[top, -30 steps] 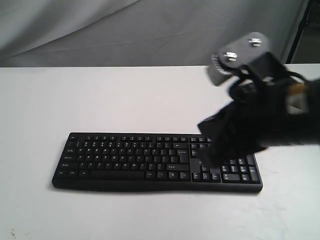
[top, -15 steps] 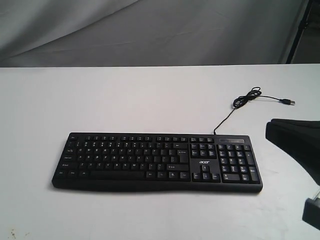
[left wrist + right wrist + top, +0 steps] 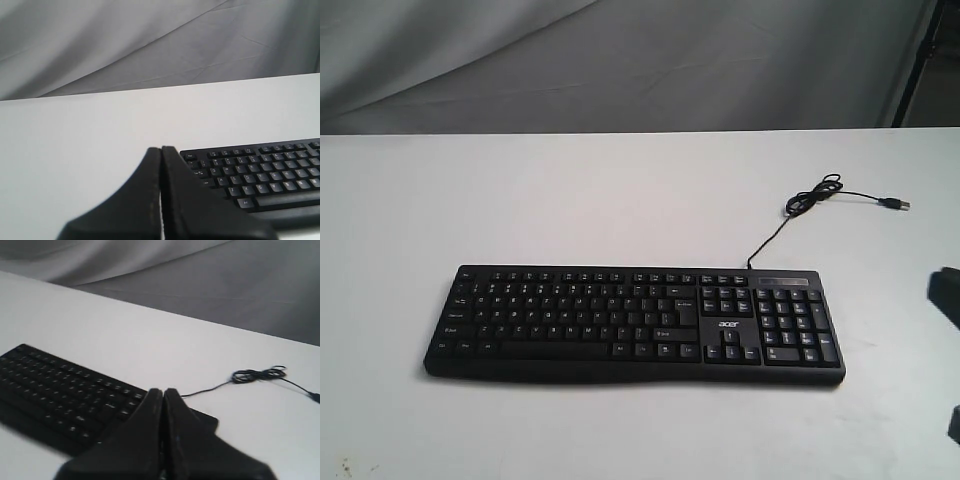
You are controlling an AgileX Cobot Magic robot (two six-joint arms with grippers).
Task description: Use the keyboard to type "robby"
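The keyboard (image 3: 635, 322) lies flat on the white bench (image 3: 570, 190) toward six o'clock in the exterior view, and its thin cable (image 3: 790, 215) (loosely looped) trails off toward two o'clock. The left end effector (image 3: 161, 148) is closed on nothing, fingers pressed together, near the keyboard's Esc corner. The right end effector (image 3: 163, 390) is likewise closed and empty, by the cable end.

We see the left gripper (image 3: 161, 150) with its two black fingers pressed flat together, the white counter (image 3: 70, 145) spreading beyond it. Near its tips lies one end of the black keyboard (image 3: 260, 172). Grey cloth (image 3: 150, 40) hangs behind.
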